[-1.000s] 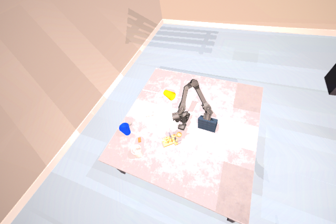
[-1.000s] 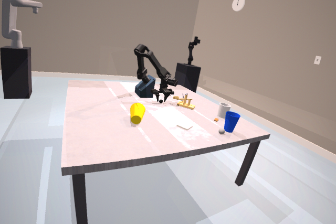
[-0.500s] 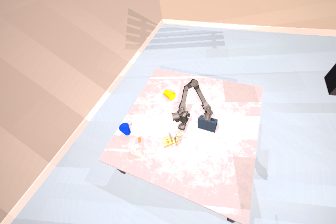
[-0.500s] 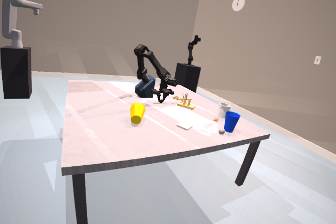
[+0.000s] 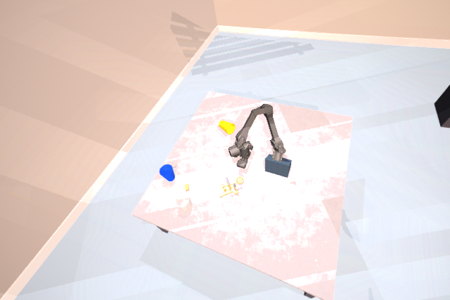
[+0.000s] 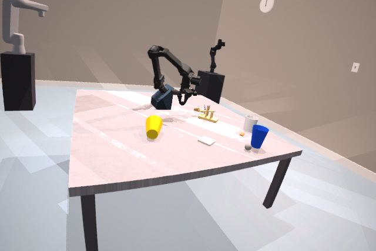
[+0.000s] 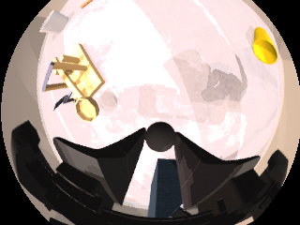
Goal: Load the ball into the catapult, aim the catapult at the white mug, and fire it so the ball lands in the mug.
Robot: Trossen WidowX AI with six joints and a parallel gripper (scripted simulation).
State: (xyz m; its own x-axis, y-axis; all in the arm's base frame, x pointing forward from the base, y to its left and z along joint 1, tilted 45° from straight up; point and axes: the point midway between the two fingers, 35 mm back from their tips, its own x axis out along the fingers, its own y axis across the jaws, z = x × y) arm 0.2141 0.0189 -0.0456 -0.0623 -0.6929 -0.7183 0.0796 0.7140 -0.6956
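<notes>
A dark ball (image 7: 160, 137) is held between the fingertips of my gripper (image 5: 242, 164) (image 6: 183, 103) (image 7: 160, 134), which is shut on it. The gripper is above the table, beside the catapult's cup end. The wooden catapult (image 5: 229, 190) (image 6: 208, 117) (image 7: 90, 78) stands on the table. Its round cup (image 5: 240, 180) (image 6: 197, 109) (image 7: 87, 110) looks empty in the wrist view and is on the side nearer my gripper. The white mug (image 5: 184, 204) (image 6: 249, 123) (image 7: 54, 22) stands upright past the catapult's far end.
A blue cup (image 5: 166, 172) (image 6: 258, 137) stands near the mug, with a grey ball (image 6: 247, 147) and orange block (image 5: 186, 187) (image 6: 242, 134) nearby. A yellow cup (image 5: 227, 127) (image 6: 154, 126) (image 7: 265, 49) lies tipped over. A pale tile (image 6: 207, 140) lies flat. A dark blue block (image 5: 278, 166) (image 6: 162, 100) is at the arm's base.
</notes>
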